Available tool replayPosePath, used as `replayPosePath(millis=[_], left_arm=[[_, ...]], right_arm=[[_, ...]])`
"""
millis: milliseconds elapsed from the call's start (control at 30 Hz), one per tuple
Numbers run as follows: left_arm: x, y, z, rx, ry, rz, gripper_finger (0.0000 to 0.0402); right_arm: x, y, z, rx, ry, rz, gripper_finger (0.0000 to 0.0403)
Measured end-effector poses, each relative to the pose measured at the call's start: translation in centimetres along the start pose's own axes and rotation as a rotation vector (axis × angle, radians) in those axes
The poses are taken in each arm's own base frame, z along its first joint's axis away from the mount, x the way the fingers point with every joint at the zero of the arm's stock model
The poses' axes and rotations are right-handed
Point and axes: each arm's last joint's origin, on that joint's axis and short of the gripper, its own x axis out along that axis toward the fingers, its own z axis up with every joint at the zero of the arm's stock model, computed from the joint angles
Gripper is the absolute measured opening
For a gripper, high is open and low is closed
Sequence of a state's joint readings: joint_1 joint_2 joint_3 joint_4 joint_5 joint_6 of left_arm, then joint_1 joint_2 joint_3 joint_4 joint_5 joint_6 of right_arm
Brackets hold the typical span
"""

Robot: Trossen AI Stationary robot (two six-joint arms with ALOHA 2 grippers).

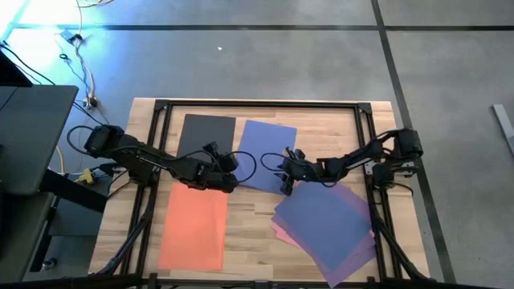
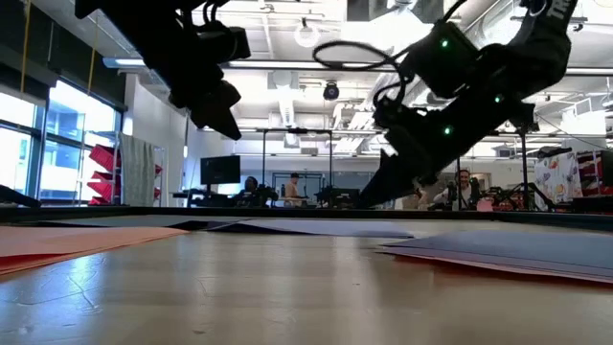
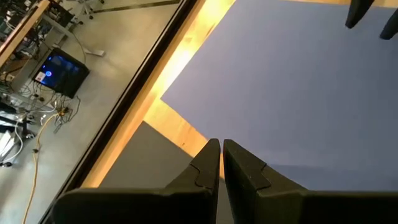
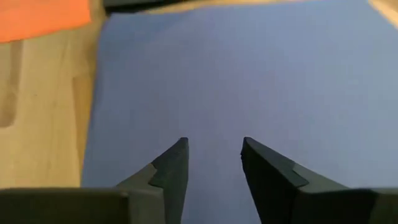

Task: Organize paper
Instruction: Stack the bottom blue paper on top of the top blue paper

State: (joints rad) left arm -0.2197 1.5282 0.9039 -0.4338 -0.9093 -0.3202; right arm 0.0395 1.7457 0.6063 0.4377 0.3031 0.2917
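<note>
High view shows us the blue sheet (image 1: 261, 152) lying flat at the table's middle, its long axis running from the far edge toward the near one, with the dark grey sheet (image 1: 205, 136) just beside it on the left arm's side. The right gripper (image 1: 283, 178) sits over the blue sheet's near corner, and in its own wrist view we see the fingers parted with only blue paper under the gap and nothing held. The left gripper (image 1: 228, 164) hovers at the seam between grey and blue, fingers pressed together and empty. We judge the right arm nearer for any move on this sheet.
</note>
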Motion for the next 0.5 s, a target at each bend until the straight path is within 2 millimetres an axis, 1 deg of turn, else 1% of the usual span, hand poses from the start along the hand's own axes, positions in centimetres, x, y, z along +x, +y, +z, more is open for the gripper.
replayPosePath(millis=[167,333,500], left_arm=[[0.1,0.0,-0.1,-0.003,0.012,-0.01,0.0],[0.1,0.0,-0.1,0.013,0.016,-0.022,0.0],[0.1,0.0,-0.1,0.013,0.019,-0.031,0.0]], right_arm=[[0.5,-0.2,-1.2,-0.053,0.083,-0.023,0.0089],[0.3,-0.4,-1.5,-0.243,0.135,-0.056,0.0071],[0.3,-0.6,-1.8,-0.38,0.167,-0.097,0.0067]])
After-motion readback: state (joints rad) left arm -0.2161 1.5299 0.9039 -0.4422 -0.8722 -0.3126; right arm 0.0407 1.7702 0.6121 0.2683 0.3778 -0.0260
